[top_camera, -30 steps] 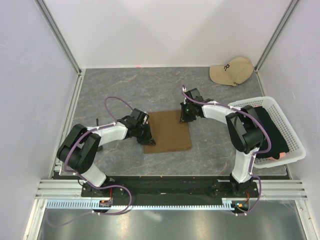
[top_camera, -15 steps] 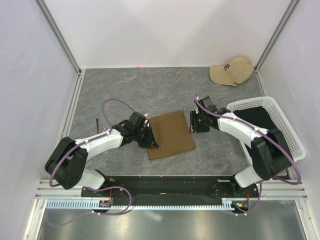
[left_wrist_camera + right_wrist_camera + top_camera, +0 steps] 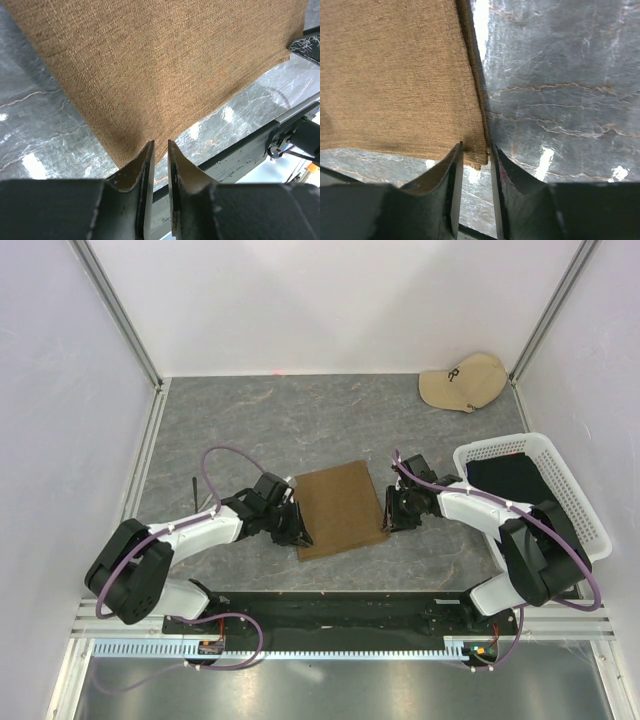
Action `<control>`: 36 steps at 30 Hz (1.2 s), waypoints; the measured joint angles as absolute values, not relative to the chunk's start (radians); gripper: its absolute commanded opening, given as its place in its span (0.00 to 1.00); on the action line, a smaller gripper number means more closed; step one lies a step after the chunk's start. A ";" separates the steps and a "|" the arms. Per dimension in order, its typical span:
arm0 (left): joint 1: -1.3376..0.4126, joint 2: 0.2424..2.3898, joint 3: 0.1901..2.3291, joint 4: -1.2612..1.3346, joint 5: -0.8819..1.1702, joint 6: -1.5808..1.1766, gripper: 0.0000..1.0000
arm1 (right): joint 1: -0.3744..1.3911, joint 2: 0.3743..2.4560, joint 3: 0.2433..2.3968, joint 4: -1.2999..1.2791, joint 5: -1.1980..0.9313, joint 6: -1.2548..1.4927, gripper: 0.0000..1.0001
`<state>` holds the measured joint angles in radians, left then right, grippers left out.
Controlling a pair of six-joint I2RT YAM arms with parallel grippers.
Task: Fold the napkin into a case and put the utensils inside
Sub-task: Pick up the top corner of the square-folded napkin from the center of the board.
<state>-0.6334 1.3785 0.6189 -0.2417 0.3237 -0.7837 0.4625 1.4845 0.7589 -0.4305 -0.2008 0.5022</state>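
Napkin (image 3: 340, 508) nearer and skewed; right pincer (image 3: 392, 518) from far to near right corner; it alone now ajar.

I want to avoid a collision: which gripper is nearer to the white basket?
Right. The right gripper is at the napkin's right corner, on the white basket's side; the left gripper is at its left corner, farther away.

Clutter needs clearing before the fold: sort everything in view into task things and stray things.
Job in hand:
- napkin
- left gripper and right gripper, at its near corners
- utensils: none clearly made out

Lying about:
- beige cap
- white basket
- black fabric inside the basket
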 measured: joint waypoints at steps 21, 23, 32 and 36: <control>-0.633 1.347 0.594 -0.248 0.324 -0.783 0.25 | 0.459 1.450 0.742 -0.421 -0.211 0.502 0.29; -0.633 1.347 0.594 -0.248 0.324 -0.783 0.25 | 0.458 1.450 0.742 -0.420 -0.215 0.501 0.22; -0.633 1.302 0.594 -0.260 0.322 -0.783 0.26 | 0.451 1.450 0.742 -0.417 -0.231 0.507 0.00; -0.633 1.293 0.594 -0.266 0.314 -0.783 0.24 | 0.447 1.448 0.742 -0.418 -0.244 0.510 0.00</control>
